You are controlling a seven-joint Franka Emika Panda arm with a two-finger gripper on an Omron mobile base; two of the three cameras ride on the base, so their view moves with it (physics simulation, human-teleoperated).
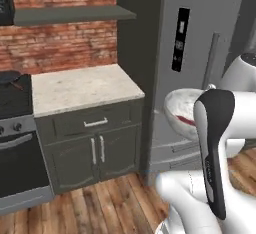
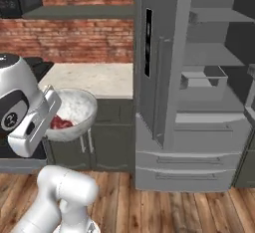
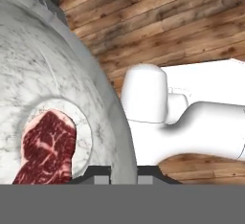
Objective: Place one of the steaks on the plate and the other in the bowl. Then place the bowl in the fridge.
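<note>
Jaws apparently clamping bowl [image 3: 57, 84] rim.

Pale counter [image 1: 80, 88] tops dark cabinets [image 1: 95, 143] before brick wall [image 1: 60, 43].

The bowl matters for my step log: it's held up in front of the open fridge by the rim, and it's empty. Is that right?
Not quite: the bowl is not empty. The hand view shows a steak lying in its bottom, and the right base view shows red meat inside it too. The rest stands: it is held up by the rim in front of the open fridge.

A kitchen: brick wall [image 1: 60, 43], stone counter [image 1: 80, 88] over cabinets [image 1: 95, 143], stove [image 1: 15, 128], open fridge [image 2: 199, 102].
</note>
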